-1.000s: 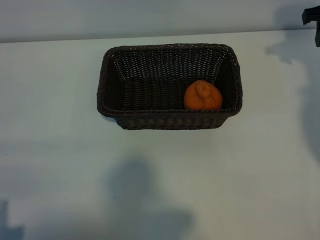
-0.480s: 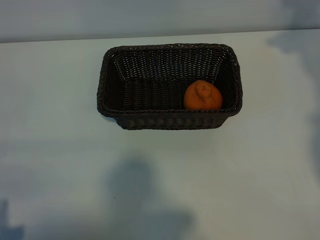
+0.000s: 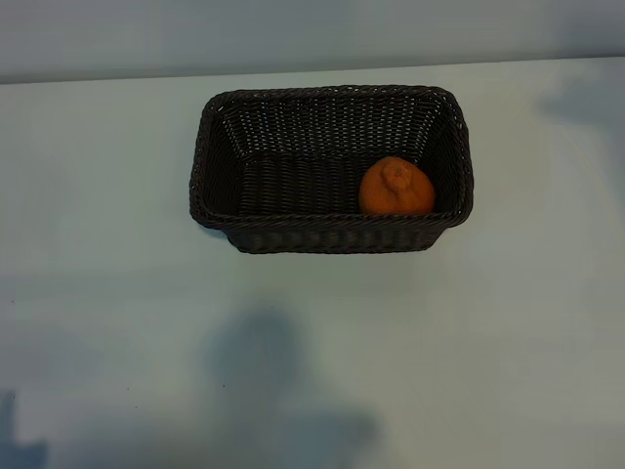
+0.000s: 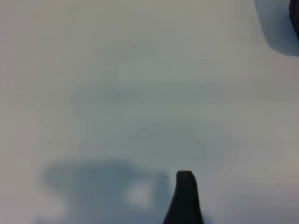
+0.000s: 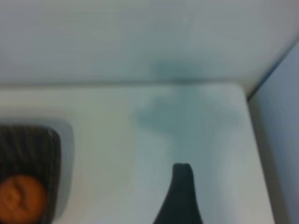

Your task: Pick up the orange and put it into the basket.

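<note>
Orange (image 3: 396, 188): located inside the basket (image 3: 332, 234), in the corner at the exterior view's right, against the near long wall and close to the right end wall. Its bumpy stem knob faces upward, tilted slightly toward the far side. The fruit is roundish, with no marked long axis.

Basket long axis: runs left to right across the exterior view, parallel to the table's far edge.

Surface: a plain white table (image 3: 117, 293) carrying soft grey shadows. A pale wall stands behind the table's far edge.

Left gripper: one dark finger (image 4: 185, 198) visible above bare table; jaws set wide, nothing held.

Right gripper: one dark finger (image 5: 180, 196) visible, apart from the basket; jaws set wide, nothing held.
</note>
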{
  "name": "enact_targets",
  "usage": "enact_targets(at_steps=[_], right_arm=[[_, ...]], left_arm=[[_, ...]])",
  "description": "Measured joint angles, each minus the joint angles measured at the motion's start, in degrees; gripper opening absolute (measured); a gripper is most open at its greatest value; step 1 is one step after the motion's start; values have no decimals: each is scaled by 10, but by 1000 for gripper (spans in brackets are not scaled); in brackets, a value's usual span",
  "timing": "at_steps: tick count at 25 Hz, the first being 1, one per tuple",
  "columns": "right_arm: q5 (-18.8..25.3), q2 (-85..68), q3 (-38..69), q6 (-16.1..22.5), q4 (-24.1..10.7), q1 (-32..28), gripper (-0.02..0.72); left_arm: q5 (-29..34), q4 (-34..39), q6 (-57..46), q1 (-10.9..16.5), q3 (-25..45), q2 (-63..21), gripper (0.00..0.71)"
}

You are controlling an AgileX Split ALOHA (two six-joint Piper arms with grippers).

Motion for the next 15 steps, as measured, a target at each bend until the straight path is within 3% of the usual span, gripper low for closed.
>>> enact_targets(at_steps=[9,15], right_arm=[[0,-221,118,1,-6,0,580],[-66,-376,274,-6,-2,0,580]], left_arm=[[0,0,0,0,0,0,592],[0,0,0,0,0,0,592]])
